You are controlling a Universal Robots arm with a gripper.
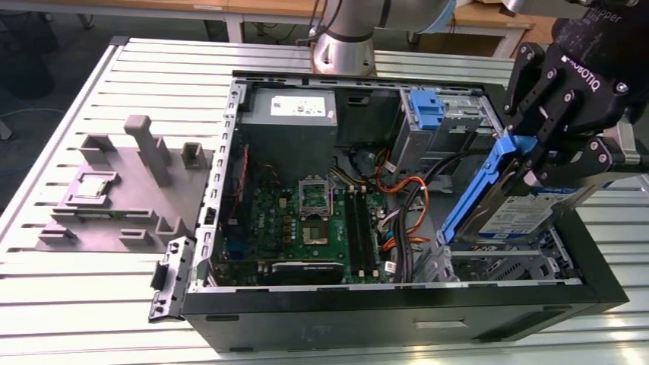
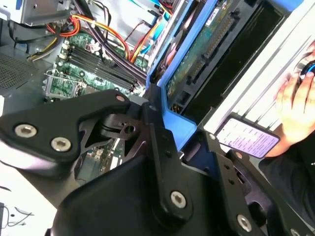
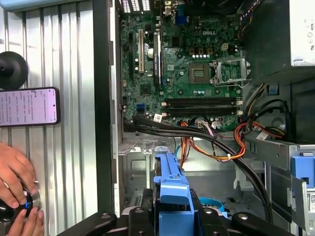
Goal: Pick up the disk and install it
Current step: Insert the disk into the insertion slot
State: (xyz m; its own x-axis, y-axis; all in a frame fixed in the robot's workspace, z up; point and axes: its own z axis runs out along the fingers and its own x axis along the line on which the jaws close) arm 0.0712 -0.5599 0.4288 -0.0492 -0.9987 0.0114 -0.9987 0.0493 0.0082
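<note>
One gripper (image 1: 533, 152) has its fingers closed over the blue rail (image 1: 485, 190) of the disk (image 1: 519, 214). The disk hangs tilted beneath it, over the drive bay (image 1: 497, 266) of the open computer case (image 1: 406, 308). This looks like the install step, and seating it likely calls for squaring the rails to that bay.

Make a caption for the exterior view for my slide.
The fingers hold the disk tilted above the open computer case.

Robotics lab or test workshop: slotted aluminium worktable (image 1: 61, 304), robot arm base (image 1: 345, 42) standing at top centre of the exterior view, opened desktop PC case (image 1: 406, 323) mid-frame, grey parts fixture (image 1: 112, 198) at left, wooden desks (image 1: 132, 6) along top edge.
</note>
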